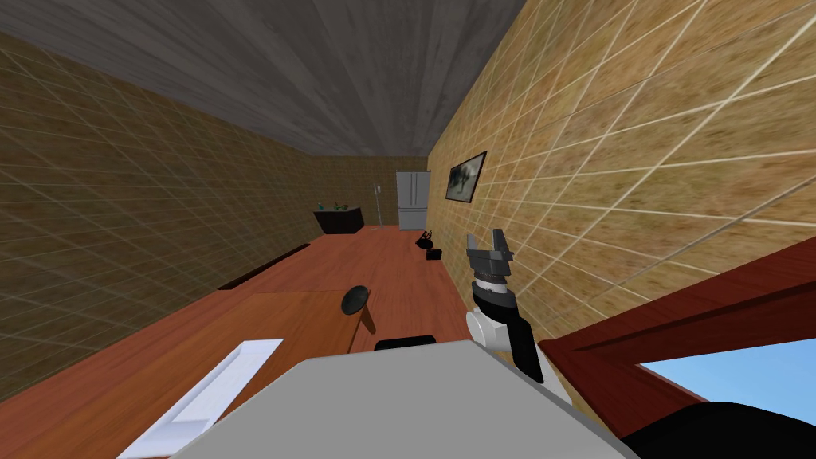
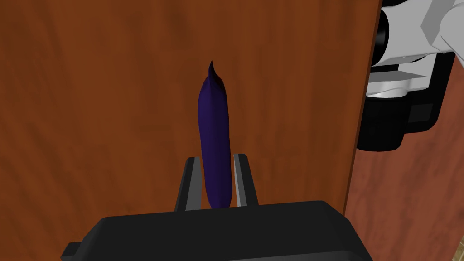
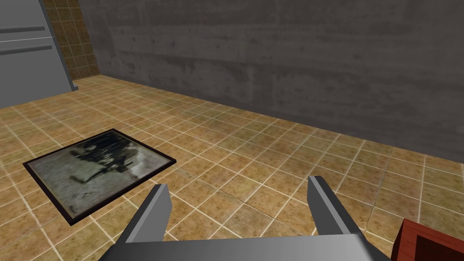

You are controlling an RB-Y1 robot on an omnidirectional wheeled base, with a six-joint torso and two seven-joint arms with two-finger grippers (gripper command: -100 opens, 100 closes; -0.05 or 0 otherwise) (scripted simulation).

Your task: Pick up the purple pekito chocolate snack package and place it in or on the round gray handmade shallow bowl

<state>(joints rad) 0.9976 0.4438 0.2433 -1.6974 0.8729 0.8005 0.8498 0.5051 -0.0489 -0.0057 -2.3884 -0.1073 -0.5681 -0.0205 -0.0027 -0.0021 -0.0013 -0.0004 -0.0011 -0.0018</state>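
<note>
Between the left claw's [image 2: 217,157] two fingers [image 2: 242,179] sits the purple snack pack [image 2: 214,122], pinched at its sides near one end and pointing away from the claw. Behind it lies the brown wooden tabletop [image 2: 104,104], whose edge runs nearby. Further off on that tabletop, in the head view, stands what is probably the bowl [image 1: 355,299], dark and round. The right claw [image 3: 239,183] is raised beside the tiled wall [image 1: 637,159], its fingers [image 3: 324,204] spread wide and holding nothing.
</note>
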